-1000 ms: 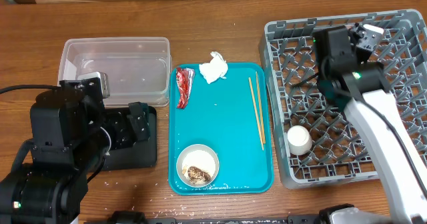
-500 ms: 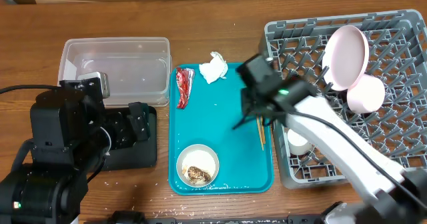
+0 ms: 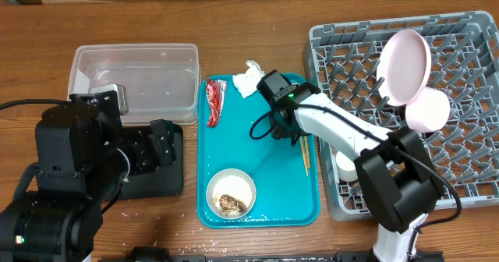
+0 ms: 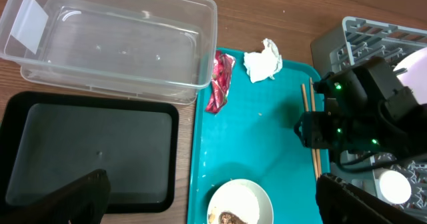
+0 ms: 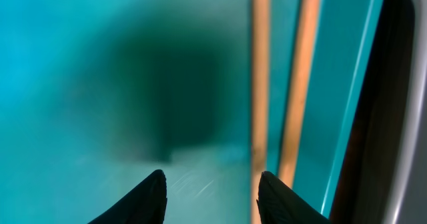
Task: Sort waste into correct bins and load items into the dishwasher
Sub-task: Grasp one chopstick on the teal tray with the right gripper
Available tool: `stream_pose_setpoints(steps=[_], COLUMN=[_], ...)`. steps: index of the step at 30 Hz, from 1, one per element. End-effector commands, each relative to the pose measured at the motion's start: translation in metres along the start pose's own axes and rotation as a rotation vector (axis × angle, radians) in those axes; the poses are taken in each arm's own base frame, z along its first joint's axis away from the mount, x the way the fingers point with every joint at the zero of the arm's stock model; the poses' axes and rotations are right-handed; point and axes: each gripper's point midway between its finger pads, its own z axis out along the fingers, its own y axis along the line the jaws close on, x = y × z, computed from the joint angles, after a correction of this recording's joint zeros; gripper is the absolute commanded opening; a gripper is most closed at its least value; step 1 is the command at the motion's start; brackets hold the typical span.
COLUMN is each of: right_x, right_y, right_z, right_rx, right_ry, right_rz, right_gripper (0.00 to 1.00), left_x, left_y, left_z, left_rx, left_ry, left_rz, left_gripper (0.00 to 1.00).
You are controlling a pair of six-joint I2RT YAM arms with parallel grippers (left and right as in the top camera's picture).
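Note:
My right gripper [image 3: 289, 129] is open and empty, low over the teal tray [image 3: 257, 141], right beside the two wooden chopsticks [image 3: 305, 154]. In the right wrist view its tips [image 5: 212, 201] spread over bare teal, and the right tip overlaps one chopstick [image 5: 260, 71]. The white napkin [image 3: 249, 79] and red wrapper [image 3: 214, 100] lie at the tray's far end. The white bowl [image 3: 231, 193] with rice and a brown lump sits near its front. The pink plate [image 3: 405, 57], pink bowl [image 3: 427, 110] and white cup [image 3: 347, 166] stand in the grey rack [image 3: 468, 168]. My left gripper [image 4: 213, 197] is wide open and empty.
The clear tub [image 3: 134, 79] is empty at the back left. The black tray [image 4: 87, 147] lies in front of it, partly under my left arm in the overhead view. My right arm stretches from the table's front edge across the rack's left side.
My right arm has swung from the rack's back over to the teal tray and down to the chopsticks. The plate and pink bowl now show standing in the rack. The left arm is still.

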Motion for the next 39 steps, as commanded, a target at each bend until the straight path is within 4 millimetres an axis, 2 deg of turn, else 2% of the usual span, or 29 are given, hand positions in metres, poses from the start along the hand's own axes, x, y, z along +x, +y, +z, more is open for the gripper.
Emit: stream_pose_setpoints(steps=[1,4,5,11,16,18,20,23,25,27,29,31,33,36,39], right_x=[-0.001,0.001,0.003,0.010,0.010,0.003,-0.008,-0.031,-0.048,-0.066,-0.075,-0.082,-0.086,-0.088,-0.086], right_y=[-0.014,-0.008,-0.005,0.007,0.008,0.009,0.010,0.008,-0.002,-0.024,-0.045,-0.067,-0.088,-0.108,-0.117], right_z=[0.013,0.017,0.017,0.016,0.005,-0.012,-0.037,-0.090,-0.118,-0.144,-0.153,-0.153,-0.143,-0.126,-0.103], right_rx=[0.032,-0.006,-0.025,-0.082,-0.078,-0.089,-0.115,-0.172,-0.180,-0.155,-0.117,-0.067,-0.026,0.012,0.035], right_ry=[0.022,0.045,0.053,0.084,0.092,0.068,0.015,-0.124,-0.228,-0.341,-0.391,-0.405,-0.392,-0.355,-0.295], right_rz=[0.022,-0.015,-0.032,-0.052,-0.041,-0.039,-0.033,-0.012,0.018,0.071,0.093,0.095,0.079,0.066,0.061], right_gripper=[0.47,0.45,0.42,0.04,0.04,0.04,0.04,0.04,0.04,0.04,0.04,0.04,0.04,0.04,0.04], left_x=[-0.002,-0.002,-0.002,-0.002,-0.002,-0.002,-0.002,-0.002,-0.002,-0.002,-0.002,-0.002,-0.002,-0.002,-0.002], left_y=[0.000,0.000,0.000,0.000,0.000,0.000,0.000,0.000,0.000,0.000,0.000,0.000,0.000,0.000,0.000], left_z=[-0.002,-0.002,-0.002,-0.002,-0.002,-0.002,-0.002,-0.002,-0.002,-0.002,-0.002,-0.002,-0.002,-0.002,-0.002], left_rx=[-0.003,-0.003,-0.003,-0.003,-0.003,-0.003,-0.003,-0.003,-0.003,-0.003,-0.003,-0.003,-0.003,-0.003,-0.003], left_ry=[-0.009,-0.009,-0.009,-0.009,-0.009,-0.010,-0.009,-0.009,-0.009,-0.010,-0.009,-0.010,-0.010,-0.009,-0.009], left_rz=[-0.001,-0.001,-0.001,-0.001,-0.001,-0.001,-0.001,-0.001,-0.001,-0.001,-0.001,-0.001,-0.001,-0.001,-0.001], left_gripper=[1.00,1.00,1.00,1.00,1.00,1.00,1.00,1.00,1.00,1.00,1.00,1.00,1.00,1.00,1.00])
